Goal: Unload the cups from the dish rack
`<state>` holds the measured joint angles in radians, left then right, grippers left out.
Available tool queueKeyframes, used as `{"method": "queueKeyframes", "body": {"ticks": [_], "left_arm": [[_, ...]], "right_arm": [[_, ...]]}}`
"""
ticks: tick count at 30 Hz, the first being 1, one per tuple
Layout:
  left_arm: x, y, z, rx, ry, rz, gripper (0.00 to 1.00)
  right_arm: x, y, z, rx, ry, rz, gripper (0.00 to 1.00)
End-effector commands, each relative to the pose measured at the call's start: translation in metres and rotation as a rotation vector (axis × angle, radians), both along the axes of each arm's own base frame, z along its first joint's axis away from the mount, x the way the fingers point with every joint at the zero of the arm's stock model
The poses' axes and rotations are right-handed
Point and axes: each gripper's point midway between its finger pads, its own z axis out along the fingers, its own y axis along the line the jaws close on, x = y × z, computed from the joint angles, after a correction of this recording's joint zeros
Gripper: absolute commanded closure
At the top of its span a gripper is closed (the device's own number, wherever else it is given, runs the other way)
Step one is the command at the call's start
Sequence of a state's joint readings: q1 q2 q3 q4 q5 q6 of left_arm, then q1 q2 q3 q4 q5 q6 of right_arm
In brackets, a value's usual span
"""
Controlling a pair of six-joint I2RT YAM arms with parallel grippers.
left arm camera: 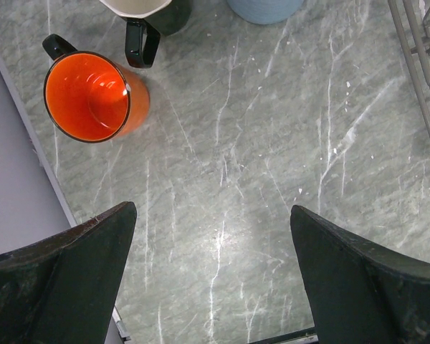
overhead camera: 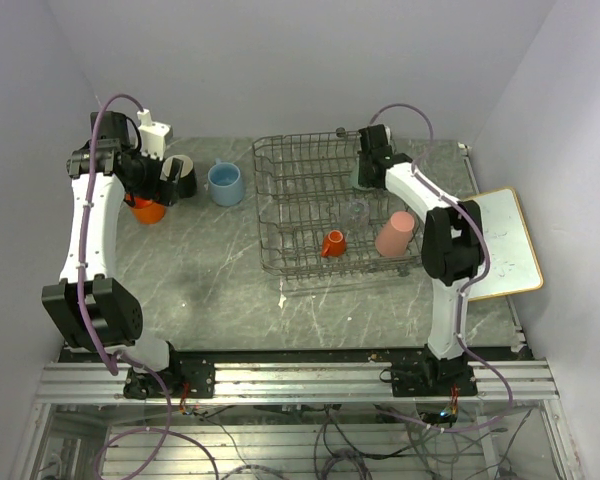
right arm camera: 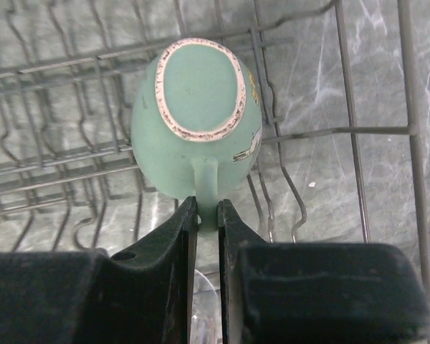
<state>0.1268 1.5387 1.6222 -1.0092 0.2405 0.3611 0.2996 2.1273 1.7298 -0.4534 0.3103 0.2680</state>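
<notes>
Nearest, the right hand point(right arm camera: 206, 209) reaches into the far right part of the dish rack point(right arm camera: 376, 130), closed tight on the pale green cup point(right arm camera: 201, 107) by its thin handle point(right arm camera: 205, 175). So narrow a pinch could let it swing, catch on the rack and slip. Upside down, the cup sits just beyond the hand. Left hand point(left arm camera: 211, 211) gapes empty above the bench point(left arm camera: 272, 143).

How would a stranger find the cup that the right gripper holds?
Look at the grey wire dish rack; go to its far right corner. There the right gripper pinches the handle of an upside-down pale green cup, the only green one.
</notes>
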Motion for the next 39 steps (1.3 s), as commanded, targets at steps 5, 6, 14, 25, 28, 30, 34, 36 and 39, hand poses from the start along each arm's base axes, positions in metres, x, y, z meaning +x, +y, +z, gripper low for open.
{"method": "queueKeyframes", "body": {"ticks": [5,6,14,25,28,30,34,36,39], "left_arm": [[0.002,-0.011,0.017,-0.024,-0.068,-0.026,0.0],[0.002,-0.011,0.018,-0.026,-0.069,-0.029,0.0],[-0.001,-0.015,0.018,-0.032,-0.077,-0.042,0.0],[-0.004,-0.021,0.018,-0.051,-0.084,-0.067,0.01],[-0.006,-0.026,0.021,-0.07,-0.098,-0.083,0.0],[-0.007,-0.028,0.022,-0.076,-0.106,-0.091,0.01],[-0.009,-0.03,0.024,-0.077,-0.117,-0.101,0.0],[-0.01,-0.031,0.025,-0.076,-0.123,-0.102,0.0],[-0.011,-0.031,0.025,-0.076,-0.124,-0.102,0.0]], "right_arm": [[0.019,0.021,0.089,0.11,-0.203,0.038,1.0],[0.018,0.024,0.086,0.121,-0.196,0.044,1.0],[0.005,0.049,0.104,0.165,-0.225,0.096,1.0],[-0.001,0.073,0.096,0.193,-0.189,0.131,1.0],[-0.002,0.09,0.104,0.202,-0.2,0.163,1.0],[-0.004,0.105,0.115,0.225,-0.215,0.185,1.0],[-0.008,0.13,0.135,0.291,-0.229,0.226,1.0],[-0.009,0.143,0.126,0.303,-0.201,0.247,1.0],[-0.018,0.165,0.12,0.312,-0.173,0.281,1.0]]}}
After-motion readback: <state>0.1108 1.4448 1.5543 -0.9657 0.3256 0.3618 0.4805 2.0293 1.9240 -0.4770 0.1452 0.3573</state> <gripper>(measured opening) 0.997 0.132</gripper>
